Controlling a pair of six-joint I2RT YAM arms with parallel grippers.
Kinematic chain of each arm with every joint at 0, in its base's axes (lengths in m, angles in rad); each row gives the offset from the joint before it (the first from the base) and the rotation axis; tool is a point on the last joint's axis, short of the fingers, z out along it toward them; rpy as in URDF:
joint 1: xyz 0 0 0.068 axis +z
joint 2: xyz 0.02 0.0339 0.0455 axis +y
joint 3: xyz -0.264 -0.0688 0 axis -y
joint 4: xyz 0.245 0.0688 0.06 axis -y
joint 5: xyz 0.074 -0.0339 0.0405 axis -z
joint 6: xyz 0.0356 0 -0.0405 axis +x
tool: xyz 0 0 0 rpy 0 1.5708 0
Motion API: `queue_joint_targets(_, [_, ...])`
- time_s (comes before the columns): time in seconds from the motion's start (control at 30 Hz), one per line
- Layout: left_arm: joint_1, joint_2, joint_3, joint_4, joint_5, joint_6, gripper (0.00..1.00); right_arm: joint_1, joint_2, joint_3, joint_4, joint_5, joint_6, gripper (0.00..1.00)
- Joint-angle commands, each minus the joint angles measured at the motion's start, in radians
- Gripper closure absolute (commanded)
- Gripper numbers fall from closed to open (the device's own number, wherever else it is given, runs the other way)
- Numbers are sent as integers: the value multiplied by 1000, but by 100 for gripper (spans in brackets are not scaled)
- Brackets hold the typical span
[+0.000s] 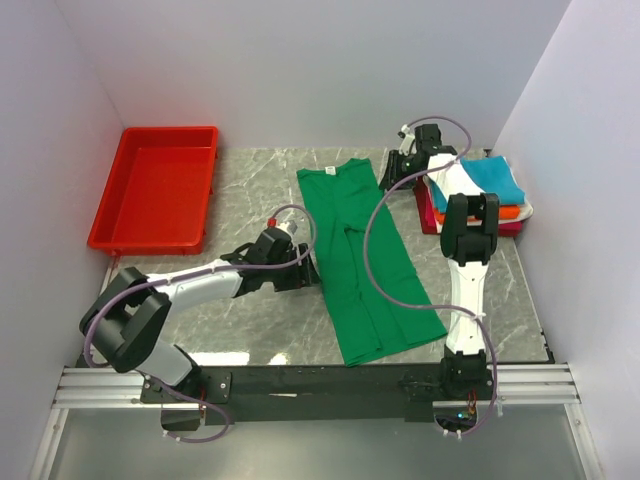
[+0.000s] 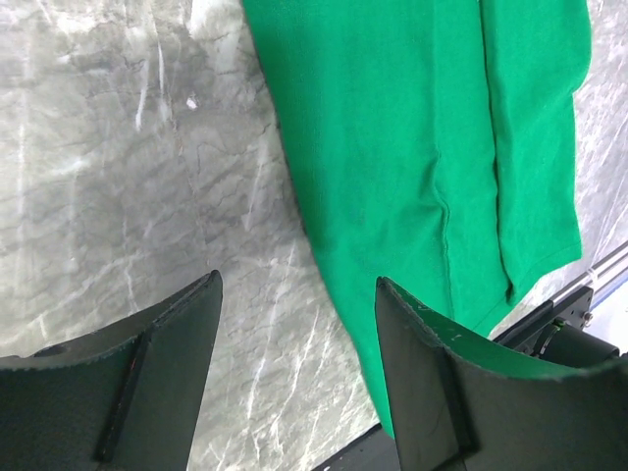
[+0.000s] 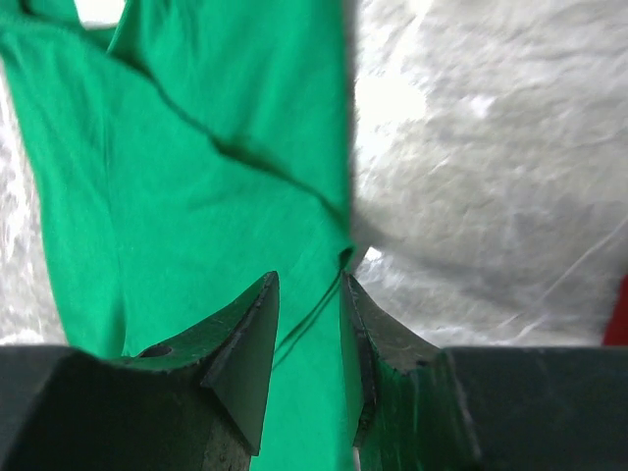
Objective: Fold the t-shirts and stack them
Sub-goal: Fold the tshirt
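Green t-shirt point(image 1: 345, 255) (spread out in the middle)

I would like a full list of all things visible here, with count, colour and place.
green t-shirt: one, bright green, spread out in the middle
folded shirts: one stack, teal, white, orange, red, far right
tray: one, red, far left
table: one, grey marble, under everything
left gripper: one, black, open, at the shirt's left edge
right gripper: one, black, narrowly open, at the shirt's far right corner
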Motion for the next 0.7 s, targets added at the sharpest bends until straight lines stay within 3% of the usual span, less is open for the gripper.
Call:
queue_joint_targets(0.0, [-5, -49, 22, -21, -20, 26, 31, -6, 32, 85, -31, 49, 35, 61])
queue_joint_targets(0.27, [-5, -103, 28, -61, -35, 32, 30, -6, 120, 226, -123, 63, 53, 61])
queue_joint_targets(0.67, [-4, -138, 40, -104, -52, 43, 30, -6, 141, 246, -134, 28, 61, 69])
